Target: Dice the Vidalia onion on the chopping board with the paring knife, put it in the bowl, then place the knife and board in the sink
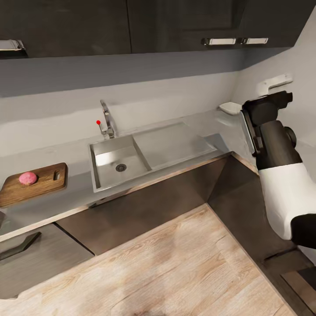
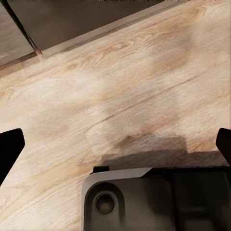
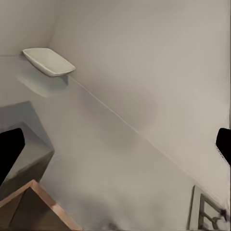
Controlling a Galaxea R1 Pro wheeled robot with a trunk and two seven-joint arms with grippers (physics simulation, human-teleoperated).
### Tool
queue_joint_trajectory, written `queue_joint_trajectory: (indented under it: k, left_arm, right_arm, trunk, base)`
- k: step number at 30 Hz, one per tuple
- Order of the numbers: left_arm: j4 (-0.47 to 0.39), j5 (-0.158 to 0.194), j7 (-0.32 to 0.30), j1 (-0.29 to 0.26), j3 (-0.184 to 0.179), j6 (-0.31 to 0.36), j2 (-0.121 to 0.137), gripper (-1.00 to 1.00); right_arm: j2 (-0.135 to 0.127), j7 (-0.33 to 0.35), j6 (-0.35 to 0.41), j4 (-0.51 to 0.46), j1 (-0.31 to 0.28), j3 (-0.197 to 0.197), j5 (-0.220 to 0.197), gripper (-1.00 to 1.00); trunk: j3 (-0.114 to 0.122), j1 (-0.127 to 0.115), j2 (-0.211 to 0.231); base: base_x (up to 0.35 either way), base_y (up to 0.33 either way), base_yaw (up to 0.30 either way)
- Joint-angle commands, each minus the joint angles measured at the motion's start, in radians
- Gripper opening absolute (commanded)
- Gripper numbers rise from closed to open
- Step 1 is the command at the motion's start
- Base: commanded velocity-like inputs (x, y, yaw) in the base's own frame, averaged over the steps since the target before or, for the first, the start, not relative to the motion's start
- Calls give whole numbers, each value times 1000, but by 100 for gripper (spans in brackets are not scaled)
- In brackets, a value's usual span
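The Vidalia onion (image 1: 27, 177) sits on the chopping board (image 1: 41, 183), which lies on the grey counter (image 1: 66, 153) at the far left of the head view, its left end cut off by the frame edge; the slot-shaped handle hole faces the sink. The sink (image 1: 118, 164) is set in the counter to the right of the board, its basin bare around the round drain, with the flat drainboard (image 1: 173, 142) on its right and the tap (image 1: 106, 120) with a red-tipped lever behind it. The bowl (image 1: 231, 107) rests on the counter in the far corner, partly hidden in the head view by the right arm (image 1: 274, 145); the right wrist view shows the bowl (image 3: 48, 61) whole, near the wall. In that view the right claw (image 3: 115, 147) has its fingertips (image 3: 9, 149) at opposite edges of the picture, spread wide with nothing between them. The left claw (image 2: 115, 147) is likewise spread wide over the wooden floor (image 2: 125, 82), fingertips (image 2: 9, 147) cut off at the frame edges. Dark cabinets (image 1: 131, 22) run overhead.
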Motion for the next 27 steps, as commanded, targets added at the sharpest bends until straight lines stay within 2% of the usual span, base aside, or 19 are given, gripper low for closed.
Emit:
queue_joint_trajectory:
  k: [1,2,4,5,6,8,15,17,21,26,27]
  left_arm:
    - [-1,10,4,0,-6,-2,1,100]
    - [-1,10,4,0,-6,-1,1,100]
    - [0,10,4,0,-6,-1,0,100]
    - [0,10,4,0,-6,0,-1,100]
    - [0,10,4,0,-6,0,-5,100]
    - [1,9,4,0,-6,0,-12,100]
    - [1,8,4,0,-6,0,-16,100]
    - [1,9,5,0,-6,0,-17,100]
    - [2,9,5,0,-6,0,-17,100]
    - [2,9,6,0,-6,0,-17,100]
    - [1,8,6,0,-6,0,-17,100]
  right_arm:
    - [-17,28,6,62,-43,3,2,100]
    - [-25,44,6,91,-64,3,2,100]
    - [-52,118,6,202,-141,3,2,100]
    - [-59,138,6,228,-157,3,2,100]
    - [-76,198,6,295,-193,3,3,100]
    - [-101,280,6,344,-216,4,3,100]
    - [-173,485,6,381,-230,4,2,100]
    - [-202,568,6,382,-231,5,3,100]
    - [-236,655,6,383,-232,5,3,100]
    - [-263,732,7,376,-232,4,4,100]
    - [-277,753,8,373,-232,4,5,100]
  trunk:
    - [-2,1,-2]
    - [-2,1,-2]
    - [-2,1,-2]
    - [-2,1,-2]
    - [-2,1,-2]
    - [-2,1,-2]
    - [-2,1,-2]
    - [-2,1,-2]
    - [-2,1,-2]
    - [-2,1,-2]
    - [-2,1,-2]
  base:
    - [102,-66,0]
    - [120,-86,0]
    - [169,-143,0]
    - [191,-170,0]
    - [208,-196,0]
    - [217,-210,0]
    - [227,-222,0]
    - [236,-226,0]
    - [221,-233,0]
    - [185,-244,0]
    - [191,-238,0]
